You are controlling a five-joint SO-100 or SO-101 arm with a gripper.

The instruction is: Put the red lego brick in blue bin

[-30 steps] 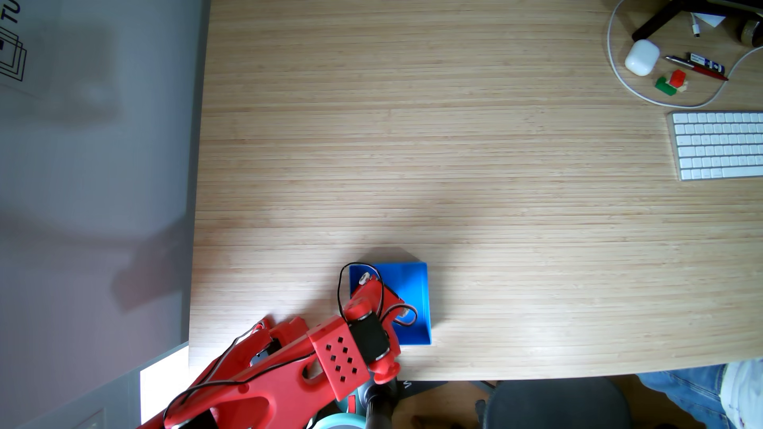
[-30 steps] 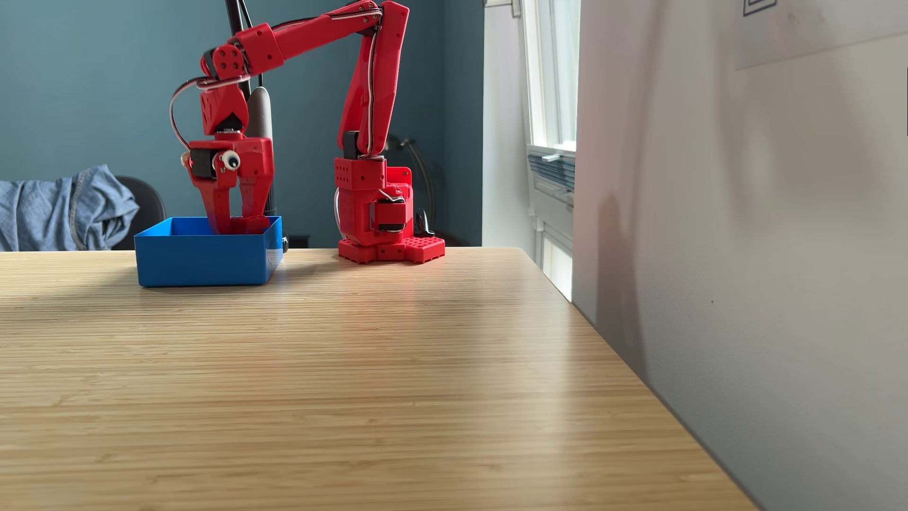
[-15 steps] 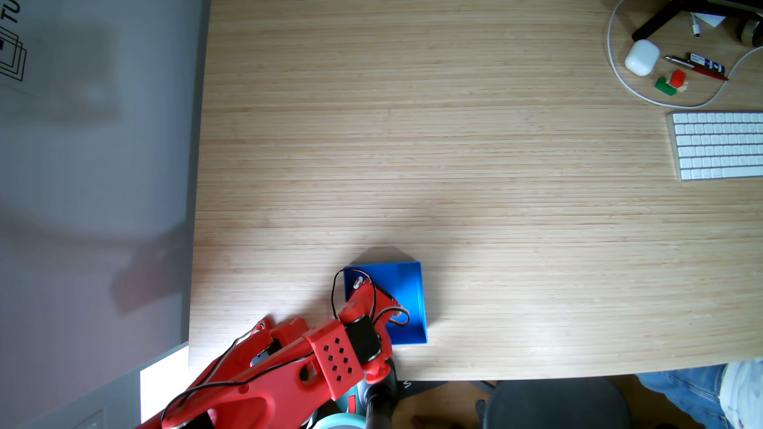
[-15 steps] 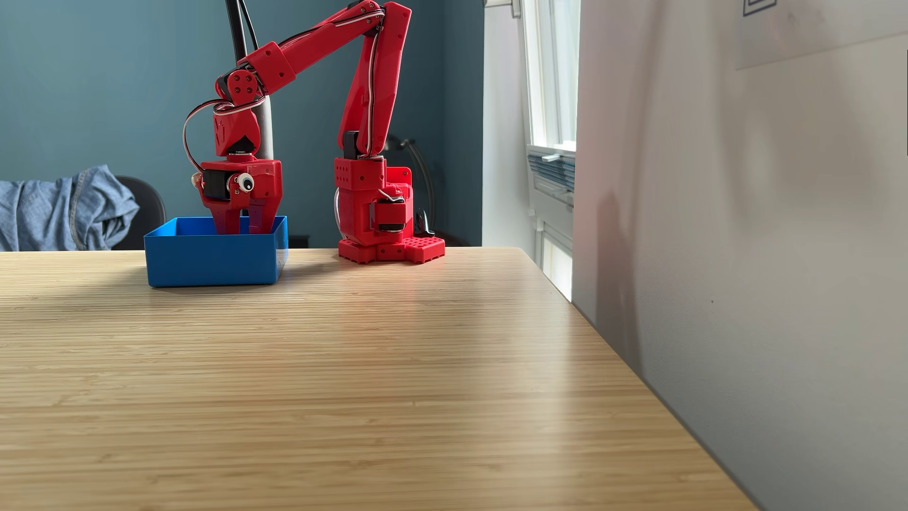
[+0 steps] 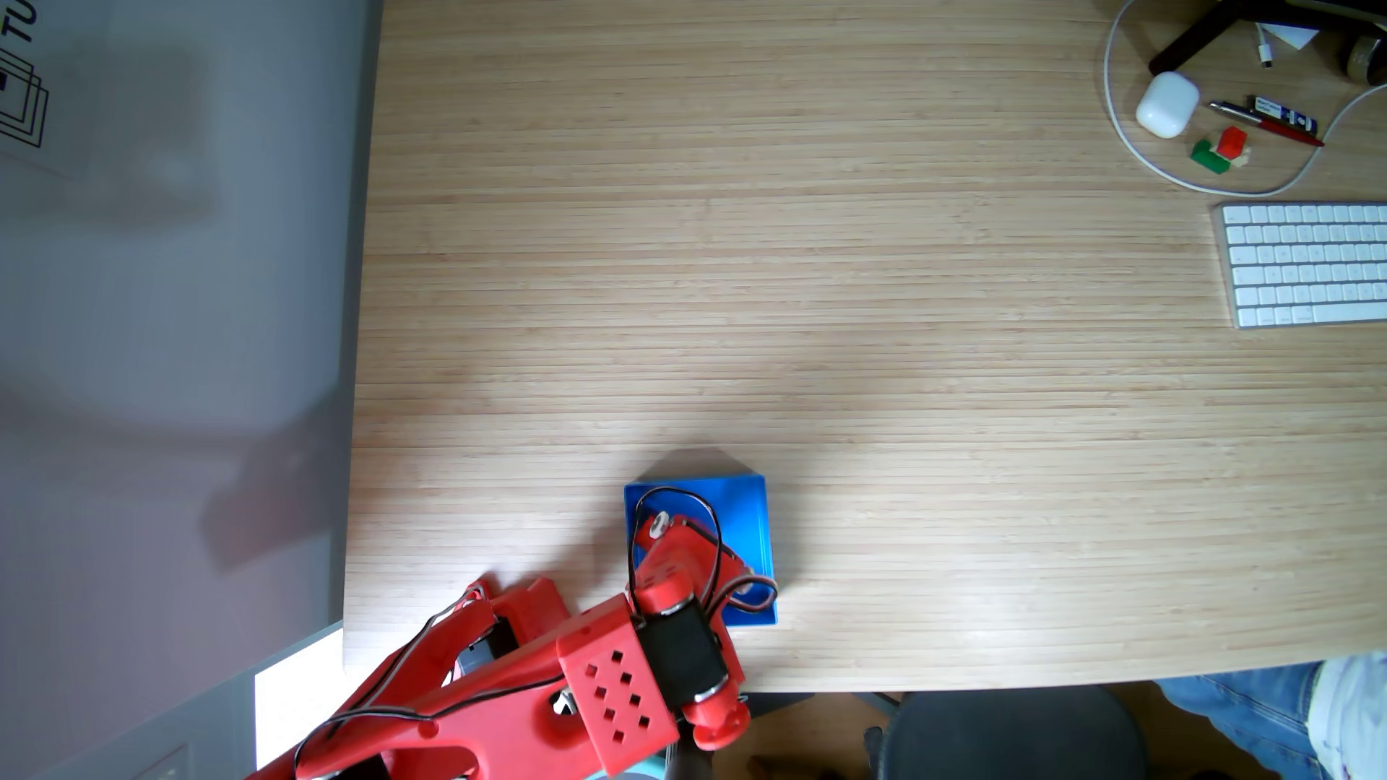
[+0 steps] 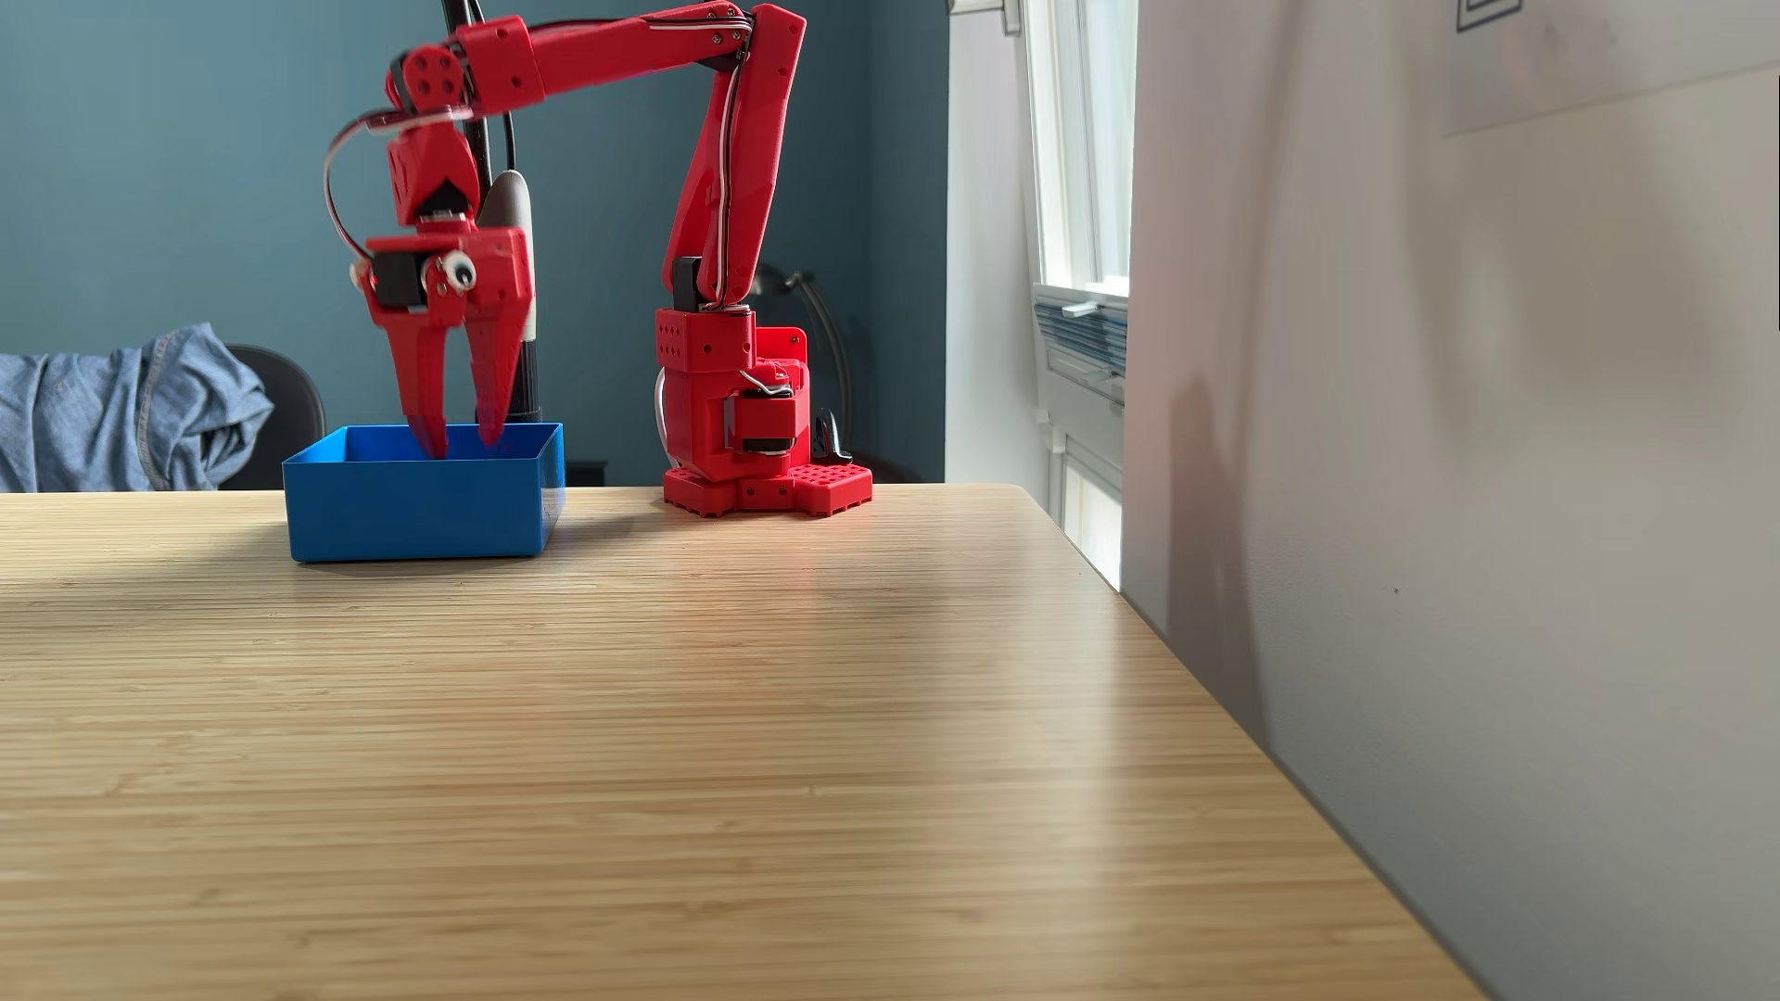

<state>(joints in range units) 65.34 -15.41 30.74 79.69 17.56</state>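
In a fixed view, the blue bin [image 6: 414, 510] stands left of centre on the wooden table [image 6: 674, 751]. Its near wall hides the floor, so the red lego brick cannot be made out. The gripper [image 6: 462, 438] hangs over it, tips at the rim, jaws parted and holding nothing. In a fixed view, "TU" [image 5: 19, 21] is cut off in the upper left corner.

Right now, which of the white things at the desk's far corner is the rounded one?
The white earbud case, a smooth pebble shape beside the pens; the keyboard is flat and rectangular, the cable a thin loop.
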